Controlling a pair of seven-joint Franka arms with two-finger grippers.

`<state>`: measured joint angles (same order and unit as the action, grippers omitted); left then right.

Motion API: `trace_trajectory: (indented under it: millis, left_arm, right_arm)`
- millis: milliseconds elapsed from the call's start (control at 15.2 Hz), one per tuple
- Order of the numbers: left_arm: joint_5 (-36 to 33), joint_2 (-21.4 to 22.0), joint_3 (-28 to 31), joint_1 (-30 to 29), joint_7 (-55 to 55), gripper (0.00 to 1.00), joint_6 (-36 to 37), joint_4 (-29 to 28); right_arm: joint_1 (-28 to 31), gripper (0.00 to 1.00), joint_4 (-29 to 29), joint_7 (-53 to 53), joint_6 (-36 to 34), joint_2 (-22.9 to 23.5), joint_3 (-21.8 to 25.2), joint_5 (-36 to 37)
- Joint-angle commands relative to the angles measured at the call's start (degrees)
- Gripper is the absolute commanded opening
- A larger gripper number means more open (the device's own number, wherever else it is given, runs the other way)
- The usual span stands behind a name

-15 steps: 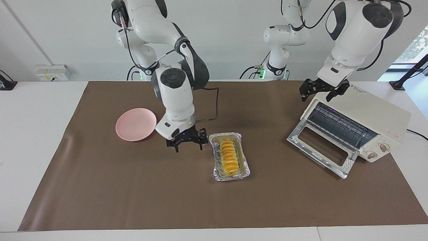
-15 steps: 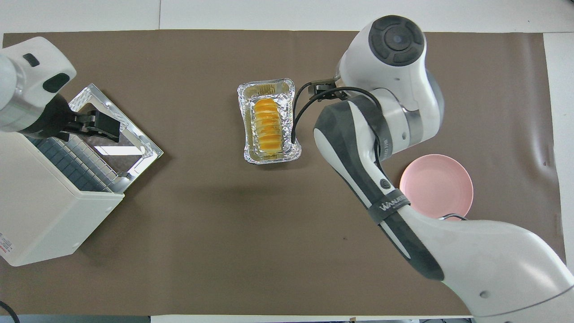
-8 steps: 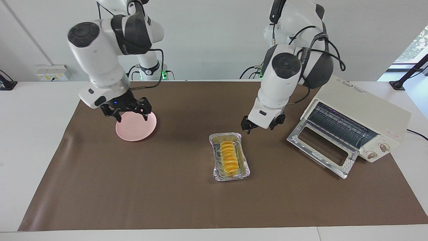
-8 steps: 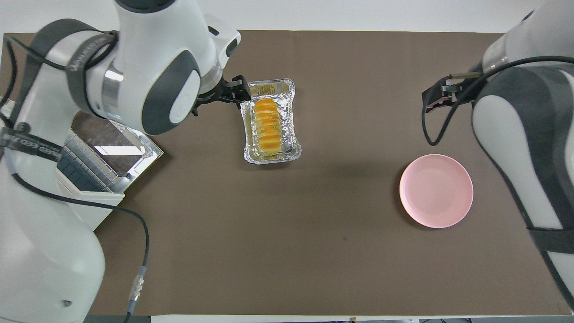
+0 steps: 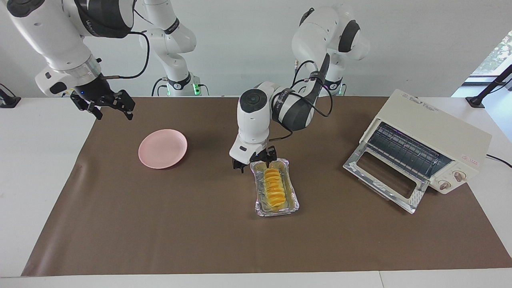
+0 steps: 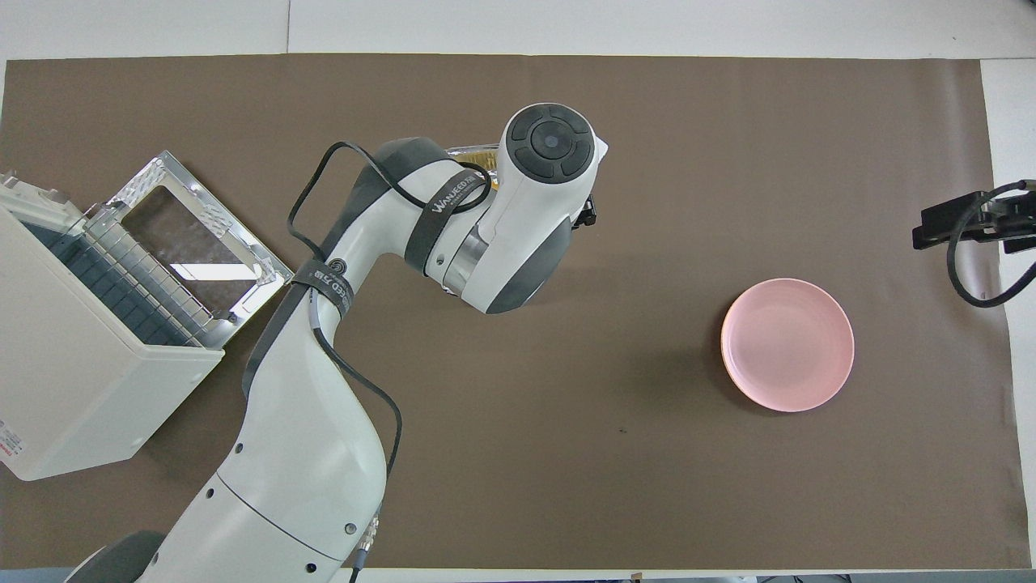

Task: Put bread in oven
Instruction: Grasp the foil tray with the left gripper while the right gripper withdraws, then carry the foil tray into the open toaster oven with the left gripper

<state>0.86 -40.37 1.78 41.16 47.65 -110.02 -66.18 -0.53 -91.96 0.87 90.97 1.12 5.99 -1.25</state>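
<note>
Bread (image 5: 273, 187) lay untouched in the foil tray (image 5: 295, 203) mid-table; oven (image 5: 434, 138) stood open at the left arm's end. Pickup and placing remained. Left gripper (image 5: 254, 161) hung over the tray's nearer rim, fingers apart, empty. Right gripper (image 5: 108, 105) waited past the plate (image 5: 162, 148), open, empty. Overhead, the left arm hid tray and bread.

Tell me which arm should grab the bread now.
Left. The left gripper is low at the robot-side end of the foil tray holding the bread. The right gripper waits up by the mat's edge near the pink plate.
</note>
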Motion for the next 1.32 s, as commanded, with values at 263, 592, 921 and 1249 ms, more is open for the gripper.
trace_trajectory:
  millis: [263,592,921,1249]
  left_arm:
    - [1.2,-3.8,2.0,0.9,2.1,1.0,-5.5,-2.3]
    - [1.1,-4.3,1.8,1.2,2.0,1.0,-7.2,-2.3]
    - [1.2,-4.3,1.8,2.1,3.3,0.92,-6.8,-2.3]
    - [1.7,-4.2,1.8,2.0,4.5,0.56,-6.8,-2.4]
  right_arm:
    - [2.3,1.0,0.6,1.4,-1.0,-0.5,-0.6,2.0]
    - [2.1,1.0,0.2,1.4,-2.0,-0.6,-0.7,4.0]
    - [1.5,1.0,-0.3,3.2,-1.2,-0.8,-1.0,4.2]
    - [1.4,1.0,-0.1,5.9,-1.2,-0.8,-1.4,3.0]
